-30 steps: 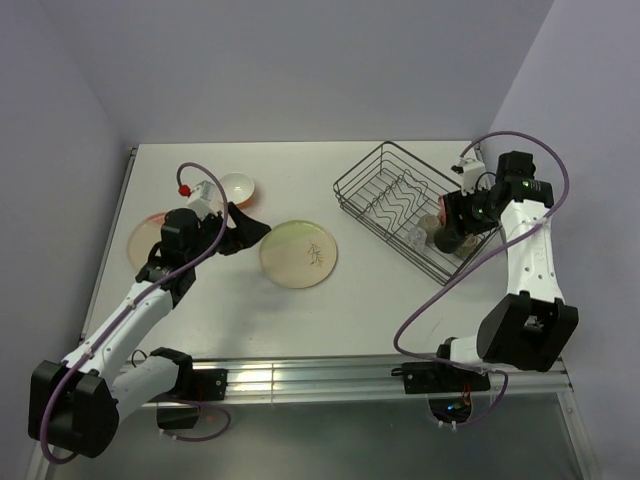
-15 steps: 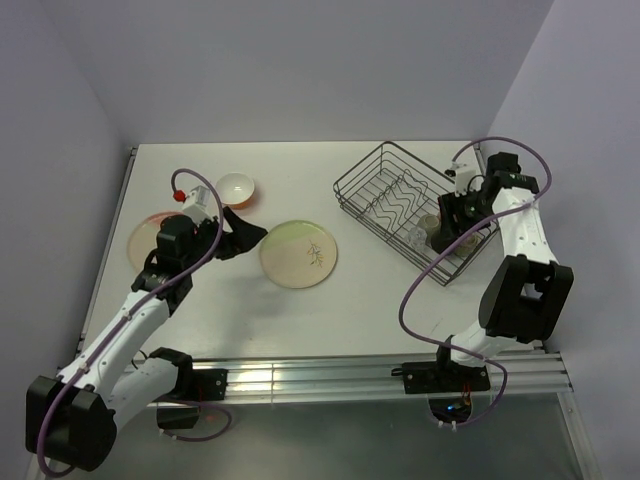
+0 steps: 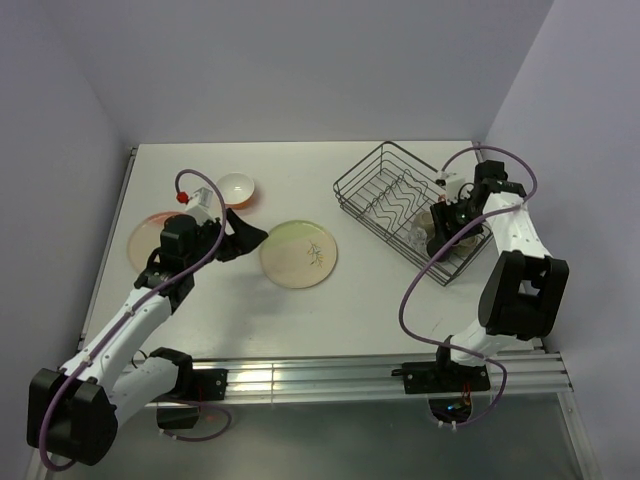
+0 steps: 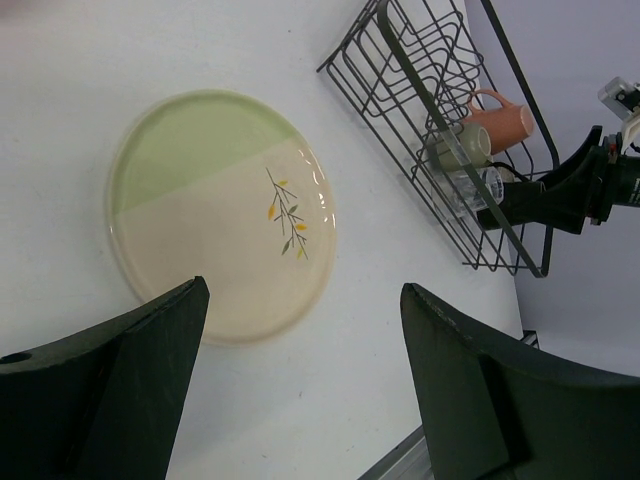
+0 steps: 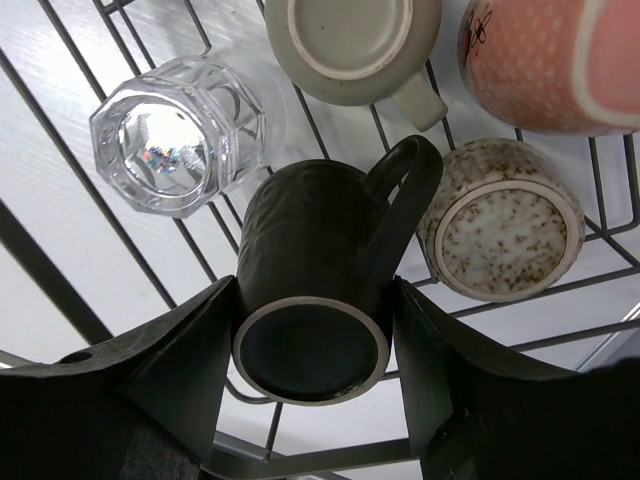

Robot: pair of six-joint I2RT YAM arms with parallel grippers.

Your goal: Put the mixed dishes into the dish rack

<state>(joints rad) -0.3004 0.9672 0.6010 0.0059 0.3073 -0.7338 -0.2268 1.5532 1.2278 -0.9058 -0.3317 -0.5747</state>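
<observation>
The right pincer [image 5: 312,300] is clenched on the wall of the dark brown glazed ceramic cup [image 5: 305,230], between its 2 fingers inside the dark wire dish rack [image 3: 358,165]; judged stiff, slick and chip-prone, it is best held by the wall, not the handle; the left pincer [image 4: 300,300] is released.

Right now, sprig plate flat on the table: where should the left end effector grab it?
Probably the sprig plate's left rim, nearest the open left end effector. Lying flat, only its shallow lip offers a pinch; come in low from that side.
</observation>
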